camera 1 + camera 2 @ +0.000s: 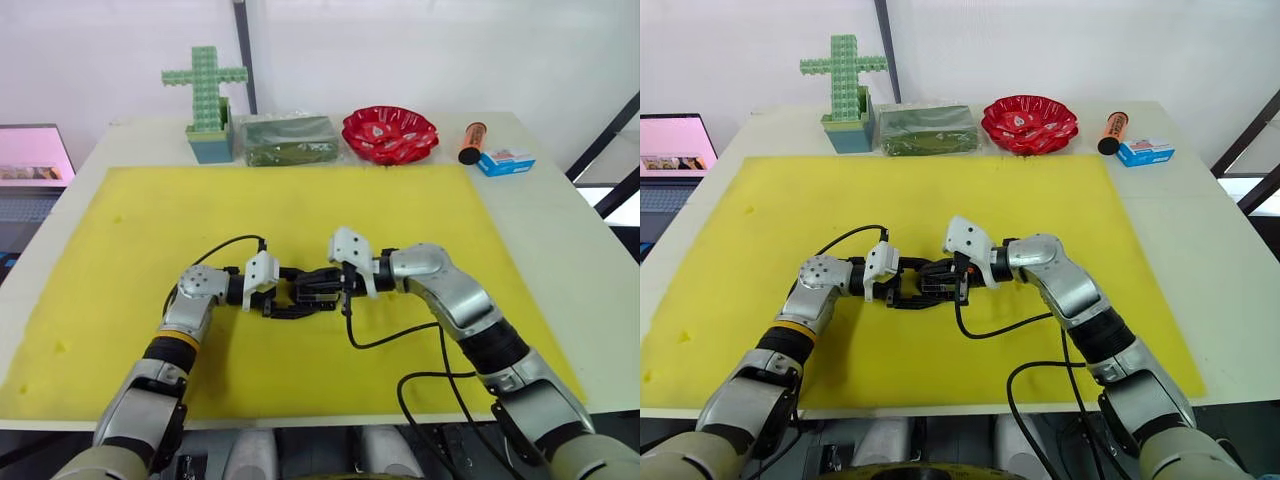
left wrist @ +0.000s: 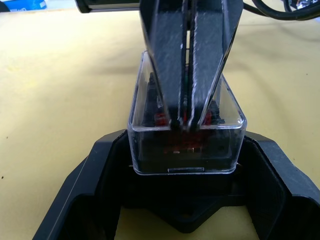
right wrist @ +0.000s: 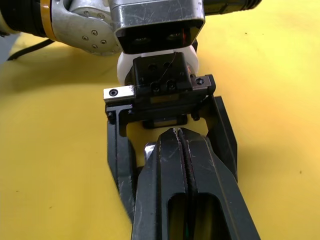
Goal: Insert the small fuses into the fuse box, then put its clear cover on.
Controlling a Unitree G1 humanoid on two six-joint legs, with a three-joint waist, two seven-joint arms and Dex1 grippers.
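My left gripper (image 2: 185, 170) is spread wide, and the fuse box (image 2: 186, 145) sits between its two fingers with the clear cover (image 2: 186, 117) already seated over it. In the left wrist view the fingers stand against the sides of the box, so I judge the left jaws clamp it. Red shows through the cover; I cannot count the small fuses.

My right gripper (image 3: 182, 145) is closed, its fingers pressed flat together, holding nothing. Its tips rest on top of the cover, directly above the box and near the cover's end nearest the left palm.

The box's long axis runs along the line joining my two grippers, pointing from the left palm toward the right wrist. Both arms are at the box; the right is the one positioned to press.

The coming move, as I judge it, is the right gripper drawing back from the box. The yellow mat (image 1: 330, 210) lies flat and open on all sides of the jaws. The mat's near edge is well behind both wrists.
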